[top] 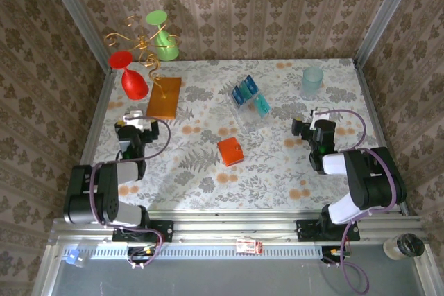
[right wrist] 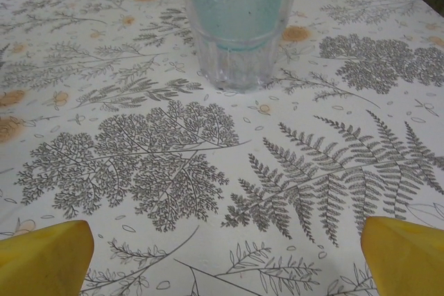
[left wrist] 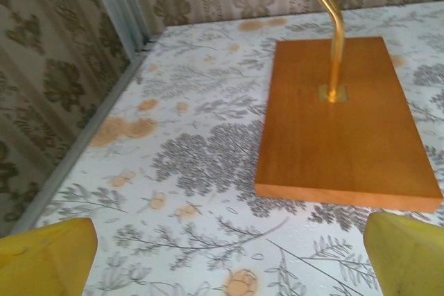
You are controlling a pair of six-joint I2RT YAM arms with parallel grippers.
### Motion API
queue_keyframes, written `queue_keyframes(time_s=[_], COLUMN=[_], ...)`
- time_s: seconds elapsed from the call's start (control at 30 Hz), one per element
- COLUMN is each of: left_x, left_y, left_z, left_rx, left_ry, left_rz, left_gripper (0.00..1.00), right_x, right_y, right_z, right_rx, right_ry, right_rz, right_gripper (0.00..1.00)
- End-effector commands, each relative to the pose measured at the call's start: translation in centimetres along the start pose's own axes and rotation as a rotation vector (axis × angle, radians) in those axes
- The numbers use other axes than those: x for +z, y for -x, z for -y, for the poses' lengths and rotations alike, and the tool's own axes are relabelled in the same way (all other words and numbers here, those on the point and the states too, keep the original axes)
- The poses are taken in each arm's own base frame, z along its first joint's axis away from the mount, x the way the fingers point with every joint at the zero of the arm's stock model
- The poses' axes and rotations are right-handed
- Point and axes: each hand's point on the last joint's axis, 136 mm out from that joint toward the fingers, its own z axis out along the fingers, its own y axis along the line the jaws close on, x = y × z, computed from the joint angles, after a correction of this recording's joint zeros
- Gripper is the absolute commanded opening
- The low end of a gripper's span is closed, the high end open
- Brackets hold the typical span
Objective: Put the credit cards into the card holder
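Observation:
The card holder (top: 229,151), a small orange-red folded wallet, lies shut near the middle of the table. Behind it, dark blue and teal credit cards (top: 245,93) stand in a clear slotted rack (top: 251,108). My left gripper (top: 132,126) moves above the left side of the table, open, its yellow fingertips (left wrist: 45,258) far apart over bare cloth. At the right side my right gripper (top: 313,124) is open too, with yellow fingertips (right wrist: 406,254) spread wide and nothing between them. Both grippers are well away from the wallet and the cards.
An orange-brown wooden slab (left wrist: 343,119) with a gold wire stand (left wrist: 331,25) lies just ahead of the left gripper, holding red and green goblets (top: 133,81). A clear ribbed glass (right wrist: 237,22) stands ahead of the right gripper. Patterned walls enclose the table.

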Motion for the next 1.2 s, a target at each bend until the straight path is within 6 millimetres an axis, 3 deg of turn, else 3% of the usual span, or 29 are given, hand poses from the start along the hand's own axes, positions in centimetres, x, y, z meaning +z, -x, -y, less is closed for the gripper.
queue_keyframes(time_s=[0.0,0.17,1.17], left_x=[0.7,2.2,1.8], left_y=[-0.2,-0.6,-0.4], left_z=[1.4,2.2,2.4], left_rx=[-0.018,0.009,0.041], left_ry=[-0.057,-0.098,-0.061], left_rz=[0.037,-0.029,-0.006], left_gripper=[1.0,1.0,1.0], right_x=[0.2,0.3,0.2], right_y=[1.8,1.7,1.9], right_z=[-0.4,-0.4,-0.3], right_rx=[-0.007,-0.009,-0.009], right_ry=[0.019,0.018,0.015], right_rz=[0.054,0.049,0.057], right_gripper=[1.0,1.0,1.0])
